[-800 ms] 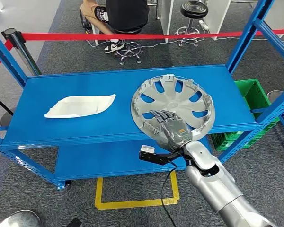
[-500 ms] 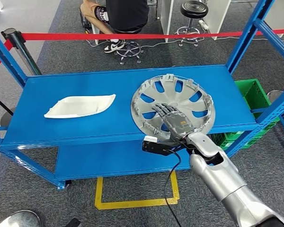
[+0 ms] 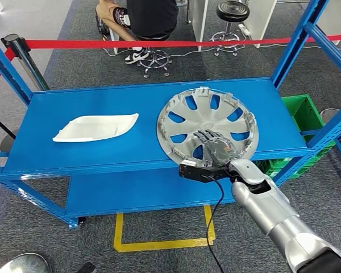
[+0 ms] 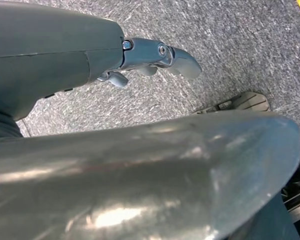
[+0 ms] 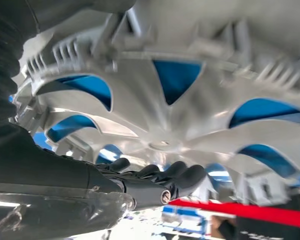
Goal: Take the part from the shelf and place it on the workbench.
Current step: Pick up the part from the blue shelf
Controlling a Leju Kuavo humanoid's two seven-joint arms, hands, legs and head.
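A silver hubcap (image 3: pixel 211 111) lies inner side up on the right half of the blue shelf's top board (image 3: pixel 96 96). My right hand (image 3: pixel 213 149) is at the hubcap's near rim, palm down, fingers stretched toward the hub. In the right wrist view the dark fingers (image 5: pixel 178 175) sit just short of the hubcap's (image 5: pixel 171 110) centre; whether they touch it is unclear. My left hand (image 4: pixel 156 55) hangs over the grey carpet, thumb out, with nothing in it.
A white moulded part (image 3: pixel 96 127) lies on the shelf's left half. Blue uprights frame the shelf, and a green crate (image 3: pixel 308 116) sits at the right. Behind a red barrier tape (image 3: pixel 160 43) a person (image 3: pixel 152 17) sits beside a stool (image 3: pixel 233 11). Yellow floor marking (image 3: pixel 160 244) lies below.
My right hand has slid to the right along the hubcap's near part, from its near-left rim toward the middle. The hubcap has shifted slightly; the white part has not moved.
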